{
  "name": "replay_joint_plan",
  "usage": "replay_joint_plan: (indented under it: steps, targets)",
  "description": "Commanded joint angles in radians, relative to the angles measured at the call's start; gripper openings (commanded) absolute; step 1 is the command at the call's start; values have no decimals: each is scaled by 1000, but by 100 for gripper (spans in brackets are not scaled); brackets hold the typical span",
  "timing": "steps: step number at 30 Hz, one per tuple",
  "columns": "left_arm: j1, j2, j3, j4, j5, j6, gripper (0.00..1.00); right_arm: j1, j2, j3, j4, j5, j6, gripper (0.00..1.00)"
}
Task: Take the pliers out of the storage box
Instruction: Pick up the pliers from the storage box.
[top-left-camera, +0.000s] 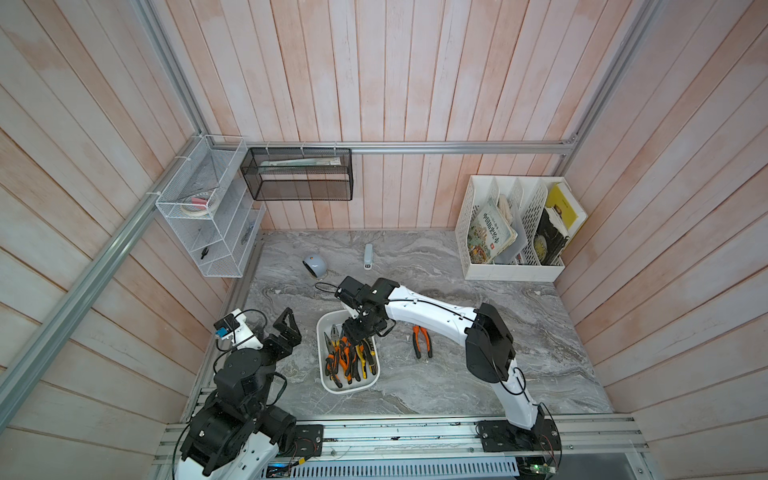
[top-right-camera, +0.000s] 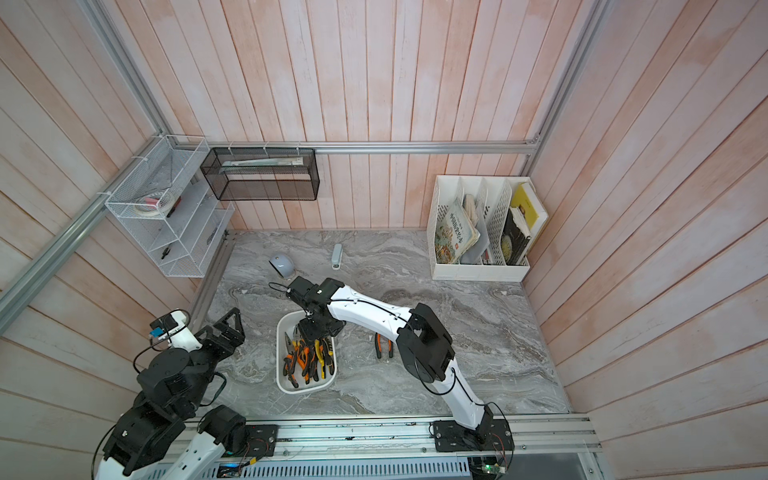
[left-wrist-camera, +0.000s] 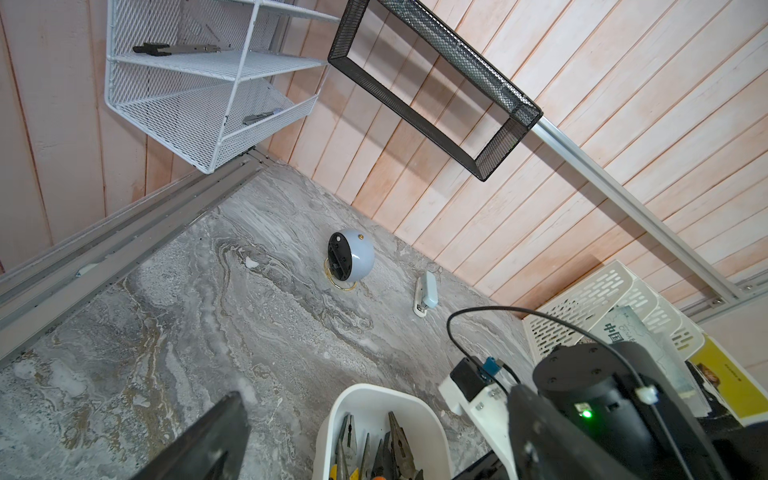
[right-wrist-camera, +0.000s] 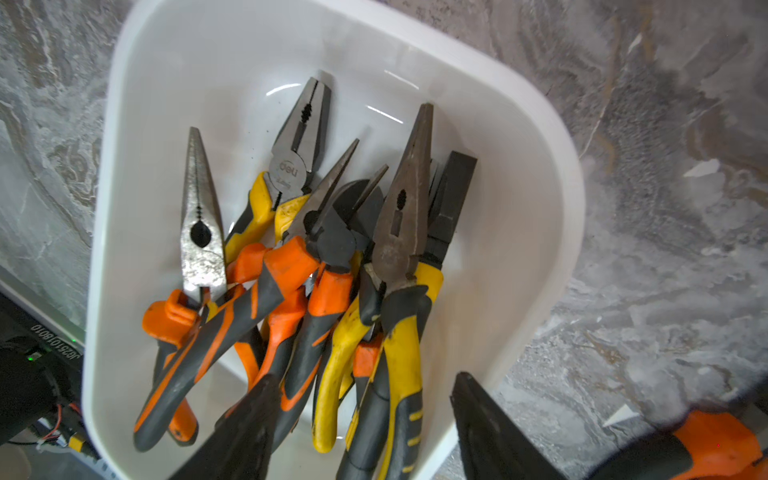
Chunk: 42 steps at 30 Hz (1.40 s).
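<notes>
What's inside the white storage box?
A pile of pliers, orange-and-black and yellow-and-black handled, overlapping in the storage box. Lower ones are partly covered, so the count is unclear.

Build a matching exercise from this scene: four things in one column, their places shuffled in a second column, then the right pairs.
Things
1. stapler
2. lone orange-handled pliers
3. right gripper
4. file rack

Places
A. back right corner of the tabletop
B. above the piled pliers in the storage box
C. flat on the tabletop, right of the storage box
D. near the back wall, beside the round blue-grey gadget

Pairs: 1-D, 2-C, 3-B, 4-A
</notes>
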Motion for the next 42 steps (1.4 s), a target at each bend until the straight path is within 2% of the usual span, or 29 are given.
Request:
replay_joint_plan:
  steps: [1,15,21,28,35,42]
  targets:
    - [-8,-12,-10,16,-7,8,100,-4,29,6,-26,-9,-18,69]
    - [-13,-2,-9,3,-21,2,100,-5,31,-66,50,-56,2,57]
    - [-15,3,-7,-1,-26,1,100,-5,23,-85,73,-55,19,39]
    - [-17,4,-6,-1,-28,-2,100,-5,-21,-95,93,-17,27,24]
    - [-18,3,-7,0,-30,-2,100,-5,-128,-166,192,63,53,1]
    - [-20,4,-7,-1,-31,-2,100,-28,-319,-338,382,93,70,0]
